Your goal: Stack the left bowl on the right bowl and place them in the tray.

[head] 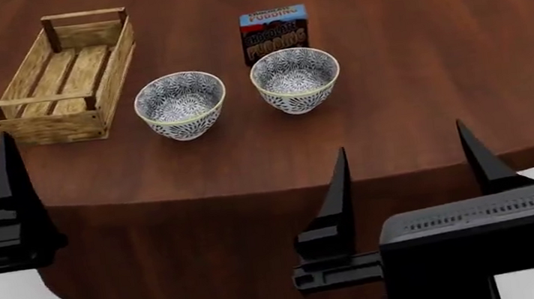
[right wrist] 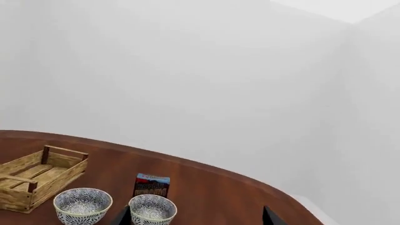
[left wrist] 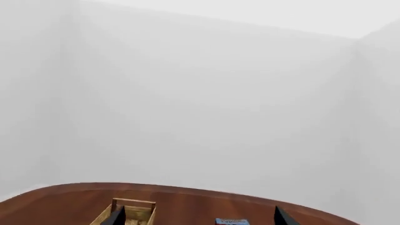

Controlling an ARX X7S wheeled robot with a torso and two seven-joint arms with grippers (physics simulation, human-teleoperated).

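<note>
Two blue-and-white patterned bowls stand side by side on the round wooden table: the left bowl [head: 180, 104] and the right bowl [head: 295, 79]. They also show in the right wrist view, left bowl [right wrist: 82, 205] and right bowl [right wrist: 152, 210]. The wooden tray [head: 63, 75] stands empty left of the bowls; it also shows in the left wrist view [left wrist: 130, 213] and the right wrist view [right wrist: 39, 177]. My left gripper [head: 11, 201] is open at the table's near left edge. My right gripper [head: 402, 172] is open and empty, in front of the table's near edge, short of the bowls.
A chocolate pudding box [head: 274, 33] stands just behind the right bowl; it also shows in the right wrist view [right wrist: 151, 185] and the left wrist view [left wrist: 232, 221]. The brown table [head: 419, 64] stretches bare to the right. White walls stand behind the table.
</note>
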